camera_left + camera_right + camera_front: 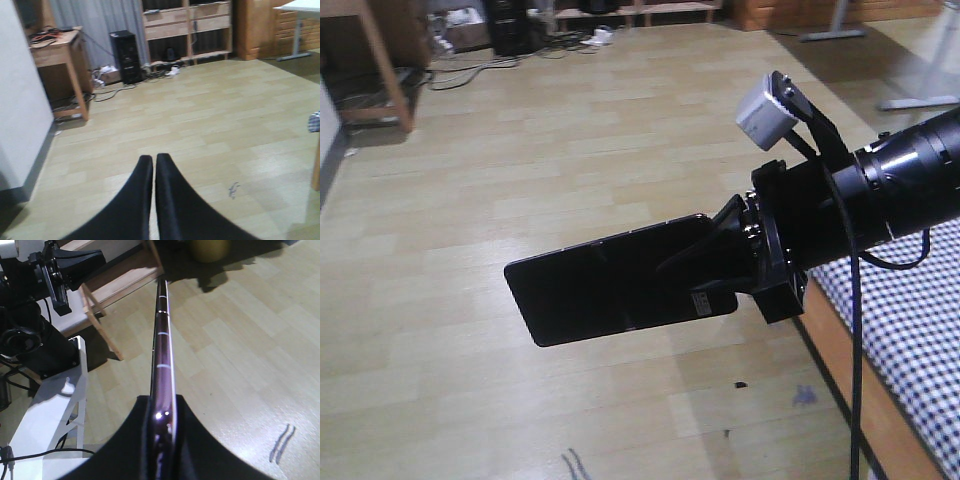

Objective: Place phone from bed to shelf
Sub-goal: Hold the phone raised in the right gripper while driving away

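I see a desk [57,52] at upper left, a black tower [126,56] right of it, and cables [114,93] across the floor [210,115].

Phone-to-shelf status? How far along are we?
Done: the phone is off the bed, clamped in the right gripper and held in the air over the floor. In hand: the carry; the left gripper is shut and empty. Left: get to the shelf, which the left wrist view shows far across the floor, and set the phone on it.
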Robot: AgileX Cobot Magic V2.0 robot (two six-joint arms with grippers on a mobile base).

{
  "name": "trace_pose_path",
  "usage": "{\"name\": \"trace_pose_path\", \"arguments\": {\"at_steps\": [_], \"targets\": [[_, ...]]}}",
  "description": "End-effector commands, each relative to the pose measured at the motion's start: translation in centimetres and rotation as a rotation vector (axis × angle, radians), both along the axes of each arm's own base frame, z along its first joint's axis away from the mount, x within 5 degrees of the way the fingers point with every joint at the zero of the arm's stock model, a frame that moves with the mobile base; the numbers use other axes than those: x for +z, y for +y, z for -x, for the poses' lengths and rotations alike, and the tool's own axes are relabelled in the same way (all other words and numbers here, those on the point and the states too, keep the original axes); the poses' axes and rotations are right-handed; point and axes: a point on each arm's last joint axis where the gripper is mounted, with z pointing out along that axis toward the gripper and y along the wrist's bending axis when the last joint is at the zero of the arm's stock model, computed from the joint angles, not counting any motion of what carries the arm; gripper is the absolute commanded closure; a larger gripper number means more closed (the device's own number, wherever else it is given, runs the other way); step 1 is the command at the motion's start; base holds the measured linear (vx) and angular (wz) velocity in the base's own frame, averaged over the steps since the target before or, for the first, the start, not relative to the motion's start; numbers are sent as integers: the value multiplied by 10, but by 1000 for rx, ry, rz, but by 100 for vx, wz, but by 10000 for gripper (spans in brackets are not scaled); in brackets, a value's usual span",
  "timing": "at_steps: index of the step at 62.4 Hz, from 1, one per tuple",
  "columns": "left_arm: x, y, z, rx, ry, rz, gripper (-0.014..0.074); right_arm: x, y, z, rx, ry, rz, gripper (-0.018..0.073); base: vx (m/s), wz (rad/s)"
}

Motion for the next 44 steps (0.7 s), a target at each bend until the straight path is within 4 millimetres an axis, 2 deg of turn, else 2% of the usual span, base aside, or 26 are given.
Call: {"name": "trace_pose_path", "arguments": {"at_steps": [1, 22, 44], "targets": [[15, 0, 1, -2, -108, 11, 595, 23, 1, 13, 48, -11, -90, 561, -13, 50], [15, 0, 1, -2, -108, 11, 595, 23, 1, 13, 48, -10, -92, 561, -10, 38], [15, 0, 1, -2, -108, 11, 595, 23, 1, 13, 48, -10, -93, 561, -1, 5]]}}
